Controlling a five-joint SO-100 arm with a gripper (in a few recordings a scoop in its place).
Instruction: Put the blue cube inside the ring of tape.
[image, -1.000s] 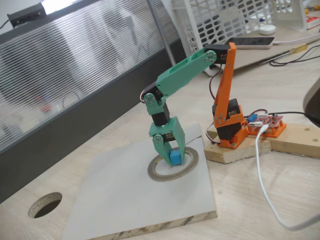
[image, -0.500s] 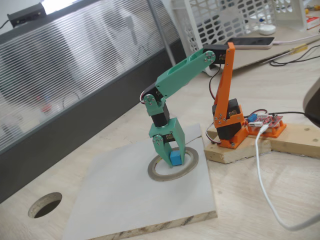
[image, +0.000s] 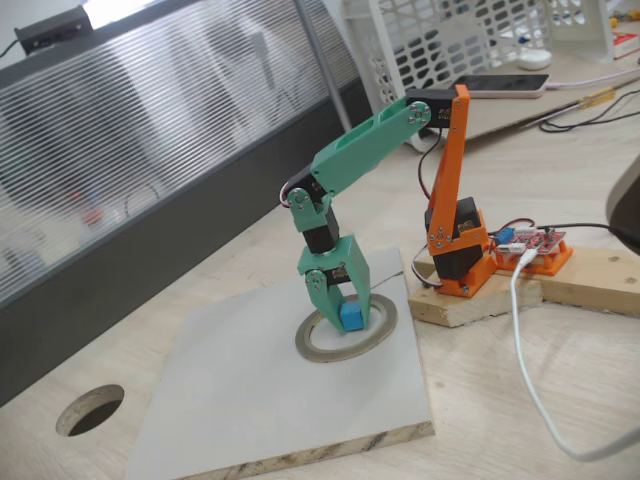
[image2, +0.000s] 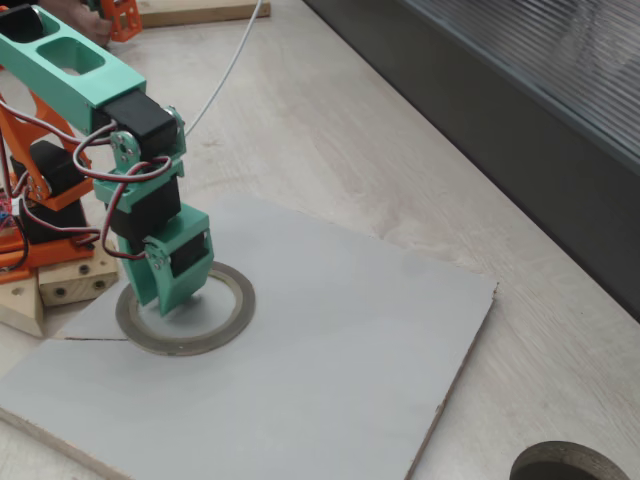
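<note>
On the grey board (image: 250, 390), the end effector (image: 340, 312) grips the blue cube (image: 350, 318) inside the ring of tape (image: 330, 350).

Arm is two-tone: orange printed base and lower link (image: 447, 160), mint-green upper link (image: 365, 150) with rectangular cut-out pockets, and a mint-green gripper (image: 340, 305) with flat tapered fingers. Black servo blocks sit at each joint (silver screw heads show on the green brackets). Thin red, white and dark servo leads (image2: 100, 160) loop loose beside the wrist servos.
</note>
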